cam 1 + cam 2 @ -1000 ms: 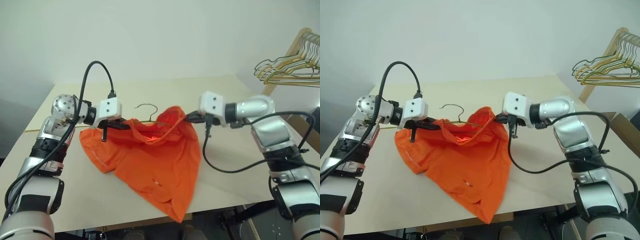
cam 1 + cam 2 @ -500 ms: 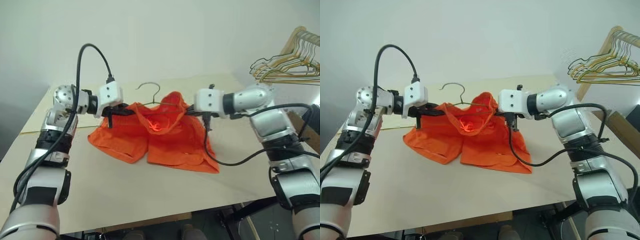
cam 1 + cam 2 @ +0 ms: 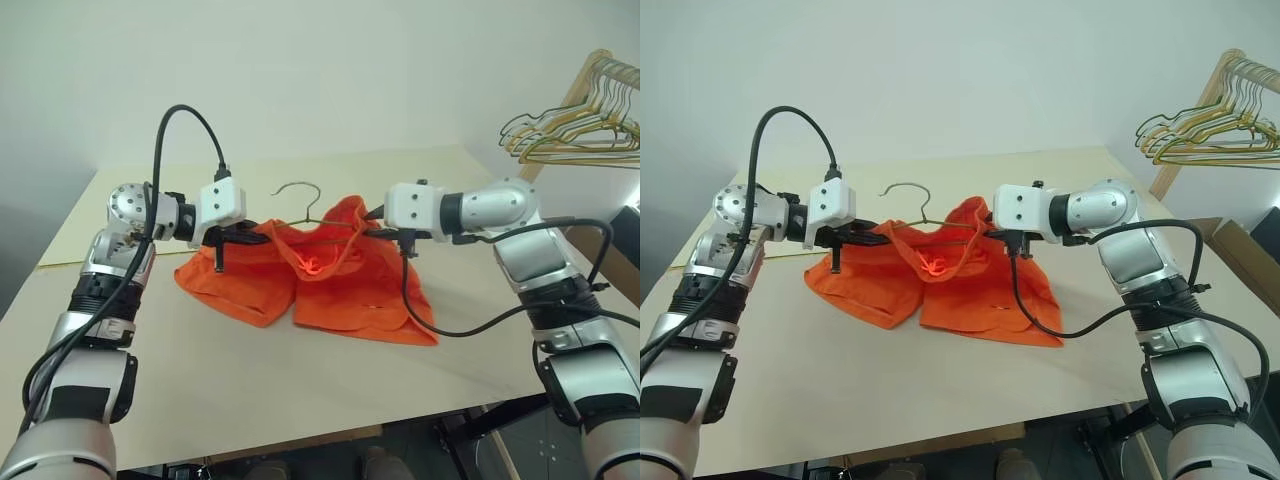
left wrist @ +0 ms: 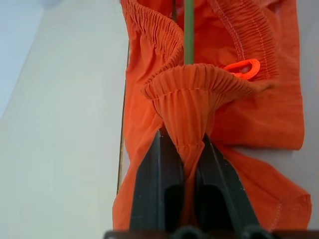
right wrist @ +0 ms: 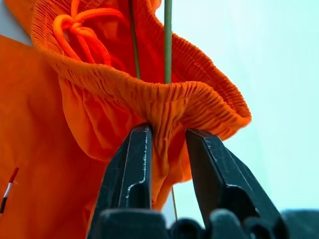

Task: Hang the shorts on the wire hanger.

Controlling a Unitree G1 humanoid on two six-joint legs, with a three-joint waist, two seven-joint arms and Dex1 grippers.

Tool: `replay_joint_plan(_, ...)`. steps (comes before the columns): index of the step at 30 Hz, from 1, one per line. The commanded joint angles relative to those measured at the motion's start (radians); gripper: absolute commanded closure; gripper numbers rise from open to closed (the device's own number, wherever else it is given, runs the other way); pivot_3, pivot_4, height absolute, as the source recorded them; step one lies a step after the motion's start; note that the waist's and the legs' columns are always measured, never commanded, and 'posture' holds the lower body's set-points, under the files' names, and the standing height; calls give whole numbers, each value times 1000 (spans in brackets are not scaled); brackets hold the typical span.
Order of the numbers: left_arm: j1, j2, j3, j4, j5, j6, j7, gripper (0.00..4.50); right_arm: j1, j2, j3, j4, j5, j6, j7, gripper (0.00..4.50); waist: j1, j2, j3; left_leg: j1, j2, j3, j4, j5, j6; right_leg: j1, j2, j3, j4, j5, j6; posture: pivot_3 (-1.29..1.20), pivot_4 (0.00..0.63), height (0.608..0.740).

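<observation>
My left gripper (image 4: 183, 149) is clamped tight on a bunched fold of the elastic waistband of the shorts (image 3: 330, 285), the fabric squeezed flat between both black fingers. My right gripper (image 5: 167, 149) sits at the opposite side of the waistband with its fingers parted; a fold of the waistband lies between them, and the gap looks wider than the cloth, so I cannot tell whether it has a real hold. Between my two grippers the waistband is stretched into an open mouth, raised above the table (image 3: 250, 380), while the two legs of the shorts lie spread on the tabletop toward me. The wire hanger (image 3: 300, 195) is inside that opening: its thin wire runs down into the waistband in both wrist views, and its curved hook stands up out of the far side of the shorts. An orange drawstring loop (image 4: 242, 66) also hangs inside the opening. Off to my right, well apart from the table, a bunch of gold and green hangers (image 3: 575, 135) hangs on a wooden rack (image 3: 575, 90).
</observation>
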Motion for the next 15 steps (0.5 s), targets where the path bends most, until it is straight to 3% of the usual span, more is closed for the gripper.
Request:
replay_joint_plan(1, -34, 6, 37, -37, -30, 5, 3, 4500, -12, -4, -44, 11, 41, -5, 25, 3020, -1, 0, 0, 0, 0, 0, 0, 0, 0, 0, 0, 0, 0, 0, 0, 21, 0, 740)
replay_joint_plan(15, -36, -31, 46, -50, -94, -28, -70, 4500, -66, 5, -51, 80, 152, 85, 191, 3020, -3, 0, 0, 0, 0, 0, 0, 0, 0, 0, 0, 0, 0, 0, 0, 12, 0, 740)
